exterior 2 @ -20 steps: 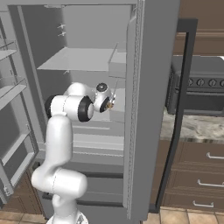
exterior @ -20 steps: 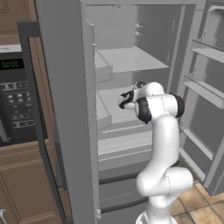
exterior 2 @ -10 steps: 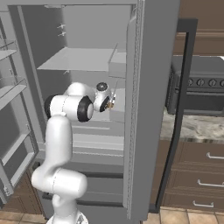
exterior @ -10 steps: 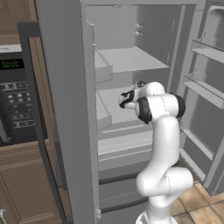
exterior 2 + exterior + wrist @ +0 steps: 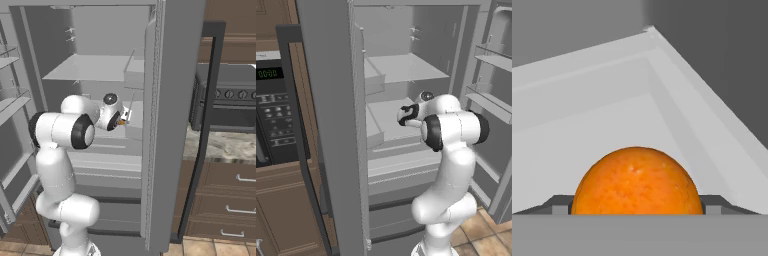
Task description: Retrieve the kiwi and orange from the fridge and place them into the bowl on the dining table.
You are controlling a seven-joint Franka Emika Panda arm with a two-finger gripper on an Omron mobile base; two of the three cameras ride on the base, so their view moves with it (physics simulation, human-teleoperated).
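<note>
The orange is held in my gripper at a pale shelf in the open fridge. My gripper reaches in over that shelf, its dark fingertips pressed against both sides of the fruit, so it is shut on the orange. From the base, the gripper sits at middle-shelf height, and a sliver of the orange peeks out beside the gripper. The kiwi, the bowl and the dining table are out of view.
Both fridge doors stand open, with door racks to the right of the arm and the other door's edge close by the hand. An upper shelf hangs above the gripper. A black microwave and a stove flank the fridge.
</note>
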